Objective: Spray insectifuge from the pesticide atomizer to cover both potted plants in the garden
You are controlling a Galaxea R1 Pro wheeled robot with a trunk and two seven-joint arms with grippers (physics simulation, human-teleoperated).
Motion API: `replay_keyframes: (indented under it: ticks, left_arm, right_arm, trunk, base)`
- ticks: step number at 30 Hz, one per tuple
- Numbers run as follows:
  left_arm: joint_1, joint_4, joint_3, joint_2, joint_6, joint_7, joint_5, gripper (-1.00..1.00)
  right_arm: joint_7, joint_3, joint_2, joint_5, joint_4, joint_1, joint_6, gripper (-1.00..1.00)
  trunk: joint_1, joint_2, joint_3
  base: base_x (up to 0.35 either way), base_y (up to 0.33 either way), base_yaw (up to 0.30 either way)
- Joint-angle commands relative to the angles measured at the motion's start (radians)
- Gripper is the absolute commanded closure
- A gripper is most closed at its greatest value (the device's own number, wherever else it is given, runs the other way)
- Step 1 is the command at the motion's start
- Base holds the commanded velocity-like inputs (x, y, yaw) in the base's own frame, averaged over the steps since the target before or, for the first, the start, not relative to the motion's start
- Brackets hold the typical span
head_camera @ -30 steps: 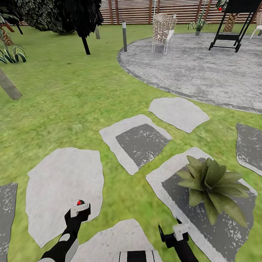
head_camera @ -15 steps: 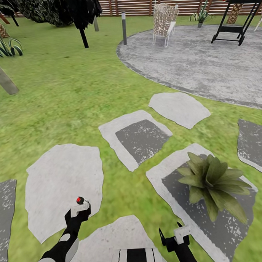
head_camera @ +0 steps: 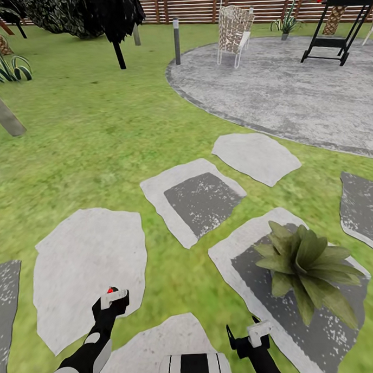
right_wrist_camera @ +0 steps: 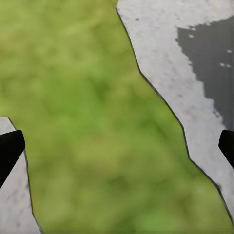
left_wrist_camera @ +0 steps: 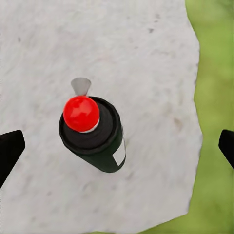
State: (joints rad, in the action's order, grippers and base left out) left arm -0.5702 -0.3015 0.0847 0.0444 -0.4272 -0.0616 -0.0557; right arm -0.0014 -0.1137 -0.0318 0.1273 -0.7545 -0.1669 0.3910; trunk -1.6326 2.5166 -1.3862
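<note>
Left wrist view shows the pesticide atomizer (left_wrist_camera: 92, 134) standing on a pale stepping slab (left_wrist_camera: 146, 58), a dark cylinder with a red round cap. The left gripper (left_wrist_camera: 117, 148) has its jaws apart, one dark fingertip at each side edge of the frame, and the atomizer sits between them, closer to one fingertip, touching neither. In the head view the red cap shows in the lower left of the frame, just above the left gripper.

Right wrist view shows the right gripper (right_wrist_camera: 117, 148) over grass with slab edges either side. Its jaws are apart and hold nothing.

One potted plant (head_camera: 307, 268) sits on a dark-centred slab in the lower right of the head view. Its pot is hidden under the leaves, so the contents of the pot cannot be read.

Risks from this position:
- The atomizer is off-centre between the jaws. Closing now could let one fingertip strike first and tip it over on the slab.
- The round cap offers a poor grip. Clamping too high could let the body slip out.
- A descent that is too steep could knock the cap.
</note>
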Motion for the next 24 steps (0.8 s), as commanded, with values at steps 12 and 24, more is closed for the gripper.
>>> replay_keyframes:
  ticks: [12, 24]
  left_arm:
    - [0.0, 0.001, 0.0, 0.0, -0.006, 0.0, -0.006, -1.0]
    - [0.0, -0.005, 0.002, 0.0, -0.013, 0.0, -0.007, -1.0]
  right_arm:
    - [0.0, 0.002, 0.0, 0.008, 0.0, 0.0, 0.003, -1.0]
    - [-0.001, 0.0, -0.004, 0.006, -0.163, 0.0, 0.001, -1.0]
  trunk:
    - [0.0, 0.0, -0.001]
    - [0.0, 0.0, -0.001]
  base:
    - [0.0, 0.065, 0.0]
    - [0.0, 0.0, 0.0]
